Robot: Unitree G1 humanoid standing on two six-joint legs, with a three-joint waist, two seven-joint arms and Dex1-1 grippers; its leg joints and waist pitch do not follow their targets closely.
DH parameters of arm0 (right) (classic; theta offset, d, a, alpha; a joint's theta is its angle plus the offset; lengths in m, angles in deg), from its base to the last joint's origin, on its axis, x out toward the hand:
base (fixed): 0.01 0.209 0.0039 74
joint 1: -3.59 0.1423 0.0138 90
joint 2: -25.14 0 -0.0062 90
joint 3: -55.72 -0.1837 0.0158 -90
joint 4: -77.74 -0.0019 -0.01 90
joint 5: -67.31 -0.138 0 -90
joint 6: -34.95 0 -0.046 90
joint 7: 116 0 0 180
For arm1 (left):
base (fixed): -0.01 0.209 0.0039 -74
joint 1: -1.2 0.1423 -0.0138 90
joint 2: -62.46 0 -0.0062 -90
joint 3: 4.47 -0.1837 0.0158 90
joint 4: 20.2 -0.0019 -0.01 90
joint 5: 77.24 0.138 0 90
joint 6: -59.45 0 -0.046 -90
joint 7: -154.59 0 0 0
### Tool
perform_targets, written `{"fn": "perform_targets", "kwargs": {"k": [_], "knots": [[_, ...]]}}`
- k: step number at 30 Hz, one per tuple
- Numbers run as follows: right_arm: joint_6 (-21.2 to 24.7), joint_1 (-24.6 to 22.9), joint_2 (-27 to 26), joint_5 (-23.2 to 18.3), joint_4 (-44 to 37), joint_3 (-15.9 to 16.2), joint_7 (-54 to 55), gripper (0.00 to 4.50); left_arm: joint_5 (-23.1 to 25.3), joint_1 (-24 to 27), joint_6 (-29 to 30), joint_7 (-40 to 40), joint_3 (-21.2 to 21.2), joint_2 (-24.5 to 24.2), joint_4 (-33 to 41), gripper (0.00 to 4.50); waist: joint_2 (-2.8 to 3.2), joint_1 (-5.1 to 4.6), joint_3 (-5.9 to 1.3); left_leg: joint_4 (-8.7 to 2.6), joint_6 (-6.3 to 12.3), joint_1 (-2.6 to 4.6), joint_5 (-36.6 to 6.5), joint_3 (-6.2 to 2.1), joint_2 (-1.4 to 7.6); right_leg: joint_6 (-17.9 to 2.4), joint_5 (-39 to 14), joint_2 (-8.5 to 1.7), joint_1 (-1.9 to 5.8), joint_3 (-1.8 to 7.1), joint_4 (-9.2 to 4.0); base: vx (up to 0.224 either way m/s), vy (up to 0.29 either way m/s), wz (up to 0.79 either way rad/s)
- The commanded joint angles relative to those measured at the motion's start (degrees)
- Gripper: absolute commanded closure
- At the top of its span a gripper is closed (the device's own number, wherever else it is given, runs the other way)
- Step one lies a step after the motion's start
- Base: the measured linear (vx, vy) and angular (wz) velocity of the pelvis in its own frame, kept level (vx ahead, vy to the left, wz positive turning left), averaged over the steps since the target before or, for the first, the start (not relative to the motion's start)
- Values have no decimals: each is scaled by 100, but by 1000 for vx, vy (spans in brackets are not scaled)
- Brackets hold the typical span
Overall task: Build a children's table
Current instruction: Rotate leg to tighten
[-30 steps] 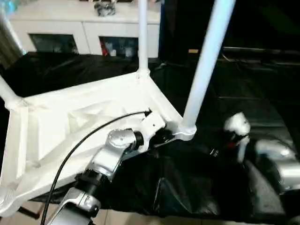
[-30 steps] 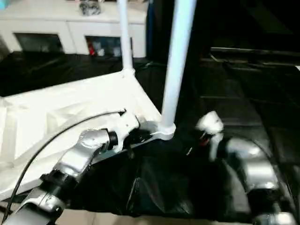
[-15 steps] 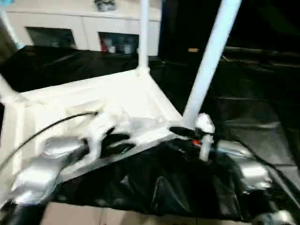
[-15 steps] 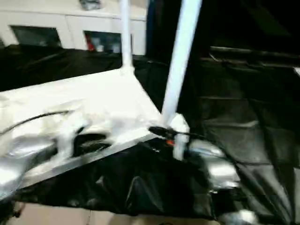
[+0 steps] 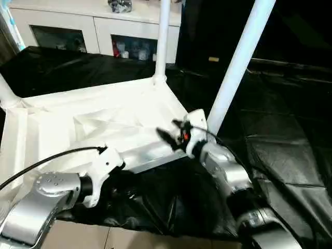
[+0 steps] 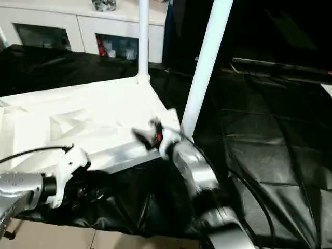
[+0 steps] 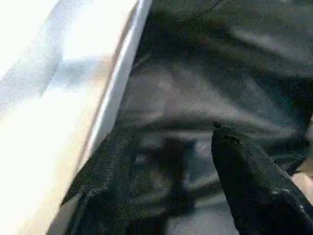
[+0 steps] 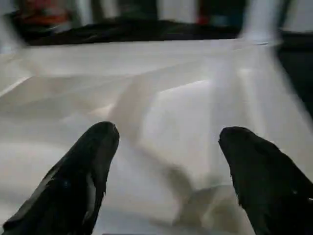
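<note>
The children's table point(image 5: 104, 119) lies upside down on the black-draped surface point(image 5: 290, 129), with three legs point(image 5: 236, 65) visibly seated in corner sockets; the near-left corner is cut off. The right hand point(image 5: 168, 136), spread and empty, hovers over the near rim; the left hand point(image 7: 171, 161), spread, holds nothing.

silver forearms point(image 5: 36, 205), white wrist housings, black fingers point(image 8: 85, 171), black cable
</note>
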Motion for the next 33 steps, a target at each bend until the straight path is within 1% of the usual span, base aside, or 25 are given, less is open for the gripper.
{"fn": "perform_targets", "kwargs": {"k": [1, 2, 3, 5, 6, 8, 10, 11, 12, 15, 17, 18, 19, 21, 23, 24, 25, 26, 27, 28, 29, 30, 31, 32, 33], "knots": [[-87, 133, 19, -142, 154, -253, 296, 74, 66, 16, 85, 77, -70, -90, 119, 124, 116, -9, -341, -464, -124, 24, -1362, 103, -88, -1036, -1120, -8, 317, 153, -266, 0, 0, 0], [-166, 228, 21, -169, 327, -356, 486, 74, 108, 33, 96, 72, -126, -168, 126, 124, 121, -7, -340, -454, -106, 23, -1301, 110, -89, -1050, -1042, -10, 314, 156, -260, 0, 0, 0], [-235, 283, 26, -170, 438, -410, 602, 74, 144, 55, 96, 59, -163, -222, 132, 102, 131, -3, -332, -449, -106, 24, -1324, 117, -95, -1055, -1072, -10, 303, 158, -261, 0, 0, 0], [-366, 402, 56, -185, 701, -552, 914, 74, 267, 85, 63, 108, -222, -269, 111, 94, 121, 4, -322, -449, -133, 22, -1435, 119, -99, -1020, -1241, -13, 302, 160, -271, 0, 0, 0], [-451, 459, 74, -177, 834, -618, 1024, 74, 322, 80, 27, 159, -258, -290, 85, 94, 127, 32, -323, -448, -150, 44, -1522, 121, -97, -977, -1378, -18, 290, 161, -286, 0, 0, 0], [-595, 564, 130, -164, 1073, -767, 1221, 74, 374, 61, -7, 231, -335, -358, 54, 63, 146, 58, -321, -448, -178, 62, -1635, 119, -96, -939, -1472, -12, 271, 161, -296, 0, 0, 0], [-708, 686, 284, -187, 1313, -945, 1427, 74, 386, 11, -48, 294, -374, -385, -5, 56, 152, 83, -320, -448, -210, 75, -1782, 116, -98, -907, -1563, -1, 251, 163, -299, 0, 0, 0], [-727, 710, 322, -197, 1356, -974, 1457, 74, 391, -1, -57, 303, -386, -396, -15, 52, 149, 92, -316, -449, -217, 80, -1825, 114, -98, -894, -1609, 5, 244, 163, -305, 0, 0, 0], [-771, 747, 361, -212, 1428, -1000, 1482, 74, 405, -16, -81, 317, -404, -412, -30, 44, 166, 128, -321, -441, -225, 93, -1841, 116, -99, -867, -1599, 9, 239, 170, -305, 0, 0, 0], [-892, 862, 535, -248, 1610, -1092, 1544, 74, 532, -144, -230, 509, -371, -330, -203, 18, 154, 173, -331, -424, -223, 93, -1821, 125, -113, -852, -1510, 40, 218, 210, -294, 0, 0, 0], [-944, 914, 604, -265, 1696, -1136, 1566, 74, 562, -205, -280, 566, -357, -297, -264, 5, 148, 174, -339, -420, -213, 54, -1728, 119, -123, -868, -1439, 44, 249, 226, -280, 0, 0, 0], [-1011, 966, 706, -265, 1785, -1179, 1579, 74, 567, -286, -336, 624, -346, -264, -329, 5, 188, 176, -352, -417, -234, 31, -1636, 102, -128, -859, -1373, 36, 275, 228, -254, 0, 0, 0], [-1058, 998, 762, -256, 1845, -1206, 1583, 74, 558, -330, -367, 657, -343, -252, -364, 5, 169, 173, -358, -399, -230, 37, -1604, 112, -134, -877, -1309, 45, 266, 225, -257, 0, 0, 0], [-1108, 1035, 850, -239, 1917, -1243, 1596, 74, 553, -386, -425, 707, -328, -218, -411, 5, 155, 180, -365, -396, -208, 1, -1459, 108, -140, -907, -1154, 44, 304, 221, -234, 0, 0, 0], [-1193, 1098, 1044, -203, 2053, -1326, 1628, 74, 544, -495, -535, 821, -269, -97, -529, 5, 146, 178, -376, -378, -192, 10, -1375, 121, -147, -944, -1061, 56, 301, 219, -228, 0, 0, 0], [-1213, 1111, 1091, -196, 2085, -1344, 1637, 74, 546, -518, -568, 843, -264, -74, -560, 5, 147, 186, -389, -367, -180, 8, -1288, 123, -145, -1002, -920, 55, 309, 216, -210, 0, 0, 0], [-1228, 1131, 1198, -205, 2140, -1389, 1647, 74, 564, -571, -629, 907, -265, -11, -645, 5, 141, 190, -394, -362, -163, -12, -1177, 121, -151, -1030, -788, 58, 332, 211, -194, 0, 0, 0], [-1239, 1142, 1249, -208, 2169, -1406, 1651, 74, 572, -595, -659, 937, -268, 19, -688, 5, 136, 189, -393, -357, -149, -14, -1151, 124, -153, -1039, -747, 64, 332, 210, -191, 0, 0, 0], [-1268, 1168, 1442, -207, 2249, -1451, 1661, 74, 637, -693, -789, 1076, -293, 143, -861, 5, 160, 194, -406, -343, -129, -16, -1066, 122, -156, -1066, -625, 63, 344, 209, -172, 0, 0, 0], [-1268, 1168, 1442, -207, 2249, -1451, 1661, 74, 637, -693, -789, 1076, -293, 143, -861, 5, 142, 192, -408, -330, -92, -7, -1041, 134, -158, -1090, -596, 68, 335, 205, -184, 0, 0, 0], [-1293, 1181, 1573, -188, 2299, -1462, 1665, 74, 665, -753, -879, 1159, -310, 234, -962, 5, 140, 192, -408, -325, -79, -9, -1047, 138, -157, -1112, -579, 70, 335, 205, -181, 0, 0, 0], [-1322, 1200, 1703, -185, 2364, -1488, 1666, 74, 670, -805, -956, 1248, -313, 333, -1051, 5, 157, 202, -408, -321, -63, -16, -1040, 134, -159, -1136, -569, 66, 342, 202, -179, 0, 0, 0], [-1331, 1204, 1730, -186, 2381, -1497, 1666, 74, 666, -816, -973, 1271, -313, 353, -1070, 5, 137, 199, -404, -316, -52, -19, -1089, 140, -156, -1132, -614, 67, 345, 199, -190, 0, 0, 0], [-1350, 1212, 1849, -186, 2431, -1533, 1664, 74, 668, -834, -1079, 1358, -318, 431, -1127, 5, 131, 201, -408, -315, -42, -27, -1086, 135, -158, -1130, -626, 61, 354, 198, -186, 0, 0, 0], [-1355, 1211, 1909, -185, 2449, -1549, 1663, 74, 674, -836, -1140, 1400, -322, 467, -1149, 5, 129, 204, -404, -312, -30, -21, -1130, 141, -158, -1128, -686, 67, 345, 196, -197, 0, 0, 0]]}}
